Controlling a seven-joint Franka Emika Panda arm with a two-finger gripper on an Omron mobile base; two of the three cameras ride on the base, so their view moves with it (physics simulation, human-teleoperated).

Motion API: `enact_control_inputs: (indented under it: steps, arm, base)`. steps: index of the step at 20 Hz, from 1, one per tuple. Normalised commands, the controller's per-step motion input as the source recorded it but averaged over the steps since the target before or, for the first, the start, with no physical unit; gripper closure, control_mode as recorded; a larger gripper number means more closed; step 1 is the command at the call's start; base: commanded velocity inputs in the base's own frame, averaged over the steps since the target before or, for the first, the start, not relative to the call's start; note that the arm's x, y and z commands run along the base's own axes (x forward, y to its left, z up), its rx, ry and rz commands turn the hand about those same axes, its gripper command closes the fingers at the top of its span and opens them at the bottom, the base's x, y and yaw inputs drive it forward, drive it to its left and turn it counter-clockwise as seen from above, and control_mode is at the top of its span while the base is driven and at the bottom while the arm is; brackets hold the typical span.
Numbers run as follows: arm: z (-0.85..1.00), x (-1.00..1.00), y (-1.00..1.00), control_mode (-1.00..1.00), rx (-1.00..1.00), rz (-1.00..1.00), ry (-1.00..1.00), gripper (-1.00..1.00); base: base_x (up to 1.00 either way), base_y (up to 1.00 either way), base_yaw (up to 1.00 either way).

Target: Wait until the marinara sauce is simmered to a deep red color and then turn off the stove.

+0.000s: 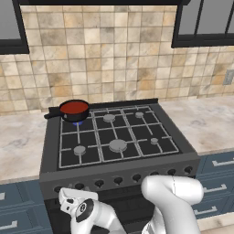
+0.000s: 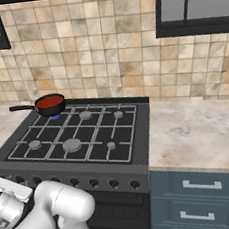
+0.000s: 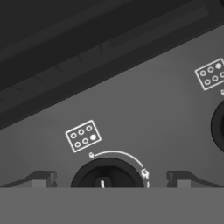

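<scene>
Left base view: the stove (image 1: 119,137) sits between two stretches of pale counter (image 1: 205,121), tiled wall behind. The saucepan (image 1: 73,110) stands on the rear-left burner, handle pointing left over the stove edge. The marinara sauce (image 1: 73,107) inside reads as a smooth red disc. A blue flame (image 1: 77,122) shows under the pan's front edge. The row of knobs (image 1: 137,177) runs along the front panel; the arm's hand is low at the left end of that row, finger tips hidden by the wrist.

Right base view: same stove (image 2: 83,135) from the other side; sauce (image 2: 50,101) red in the saucepan (image 2: 50,105) at the far left corner, handle out to the left, blue flame (image 2: 56,116) just visible below. This view adds blue-grey drawers (image 2: 202,202) right of the stove.

Hand view: close on the front panel, tilted. A black knob (image 3: 107,173) sits centred between the gripper (image 3: 107,179) finger tips (image 3: 41,178), which stand spread wide on either side, clear of it, grasping nothing. Above the knob, a white burner diagram (image 3: 83,135); a second knob (image 3: 218,127) at the right edge
</scene>
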Motion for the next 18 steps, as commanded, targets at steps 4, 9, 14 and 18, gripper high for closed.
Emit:
enact_control_inputs:
  steps: [4, 9, 14, 18]
  arm:
    - [0.00, 0.00, 0.00, -1.00, 0.00, 0.00, 0.00, -1.00]
    - [0.00, 0.00, 0.00, -1.00, 0.00, 0.00, 0.00, -1.00]
    - [0.00, 0.00, 0.00, -1.00, 0.00, 0.00, 0.00, -1.00]
    - [0.00, 0.00, 0.00, -1.00, 0.00, 0.00, 0.00, -1.00]
  base:
    - [0.00, 0.00, 0.00]
    - [0.00, 0.00, 0.00]
    - [0.00, 0.00, 0.00]
    - [0.00, 0.00, 0.00]
